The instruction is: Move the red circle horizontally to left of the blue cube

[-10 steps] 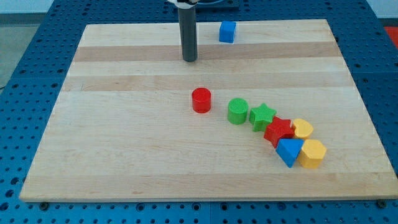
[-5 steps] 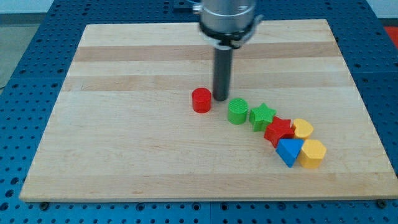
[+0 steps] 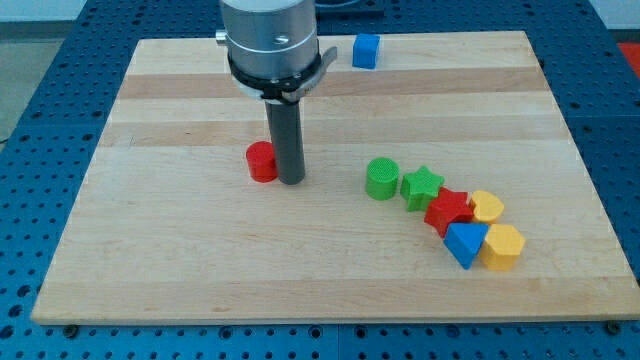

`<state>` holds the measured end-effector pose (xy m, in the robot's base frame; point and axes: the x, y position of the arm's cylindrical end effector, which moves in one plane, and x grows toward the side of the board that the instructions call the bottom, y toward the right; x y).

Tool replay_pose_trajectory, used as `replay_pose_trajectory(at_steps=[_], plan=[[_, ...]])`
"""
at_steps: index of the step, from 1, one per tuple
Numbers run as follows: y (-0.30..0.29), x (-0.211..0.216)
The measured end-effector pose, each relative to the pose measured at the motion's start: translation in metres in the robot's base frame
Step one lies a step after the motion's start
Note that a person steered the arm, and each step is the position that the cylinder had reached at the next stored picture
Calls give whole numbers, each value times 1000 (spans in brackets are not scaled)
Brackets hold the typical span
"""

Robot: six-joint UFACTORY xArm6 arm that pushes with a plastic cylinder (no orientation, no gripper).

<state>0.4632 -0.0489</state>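
The red circle (image 3: 261, 161) lies left of the board's middle. My tip (image 3: 291, 180) stands right against its right side, touching or nearly so. The blue cube (image 3: 366, 51) sits at the view's top edge of the board, up and to the right of the red circle. The arm's grey body hangs above the rod and hides part of the board behind it.
A cluster lies at the view's lower right: a green cylinder (image 3: 382, 179), a green star (image 3: 422, 186), a red star (image 3: 449, 210), a yellow heart (image 3: 487, 207), a blue triangle (image 3: 464, 243) and a yellow hexagon (image 3: 502, 247). The wooden board (image 3: 150, 250) rests on a blue perforated table.
My tip came down from the view's top to the red circle's right side, then moved left. The red circle slid about 60 pixels to the left.
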Motion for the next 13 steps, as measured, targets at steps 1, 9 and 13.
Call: replay_pose_trajectory(at_steps=[1, 9, 13], plan=[[-4, 21], [-45, -125], [-60, -160]])
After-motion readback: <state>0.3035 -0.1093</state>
